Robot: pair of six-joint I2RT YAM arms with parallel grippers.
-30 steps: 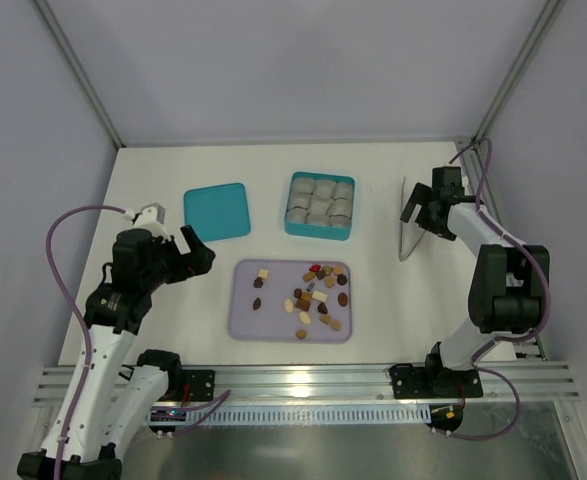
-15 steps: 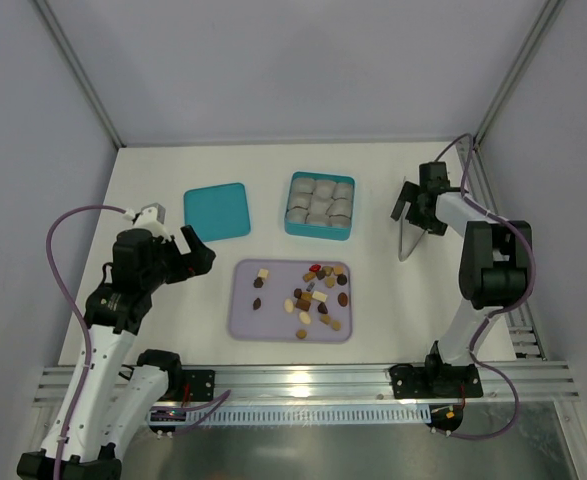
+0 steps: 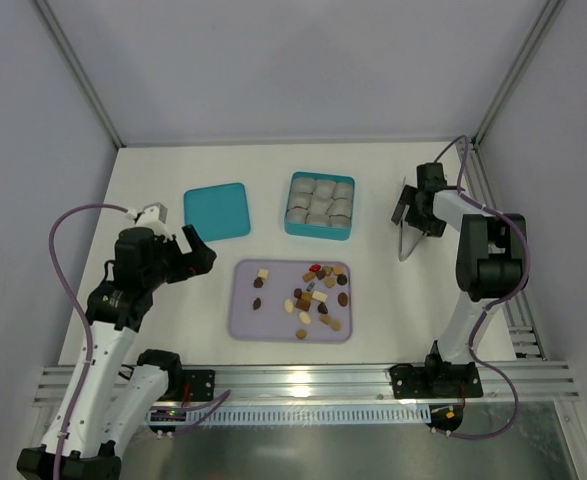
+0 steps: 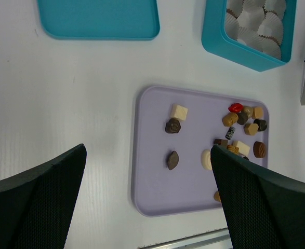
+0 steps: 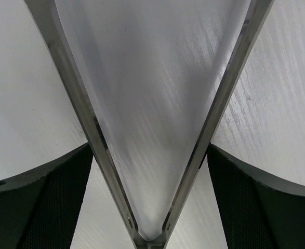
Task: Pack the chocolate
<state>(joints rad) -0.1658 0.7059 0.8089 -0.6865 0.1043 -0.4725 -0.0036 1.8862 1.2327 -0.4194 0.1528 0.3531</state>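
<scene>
My right end effector [image 5: 149, 150] sits wide, straddling both arms of the tongs [image 5: 79, 104] on the bench [image 3: 153, 170]; can't tell if the pads touch metal yet. My left end effector [image 4: 148, 155] hangs wide and empty, just left of the lilac tray [image 3: 243, 322].

Step, I'd say: fetching the tool, nothing packed. Next move: squeeze the arms, lift without slipping.

Chocolate [image 3: 319, 296] lies loose on the tray, mostly in the right half, near the teal box [image 3: 318, 234]. Pieces point every way, no shared long axis.

The tongs [image 5: 77, 88] run off the top edge.
</scene>
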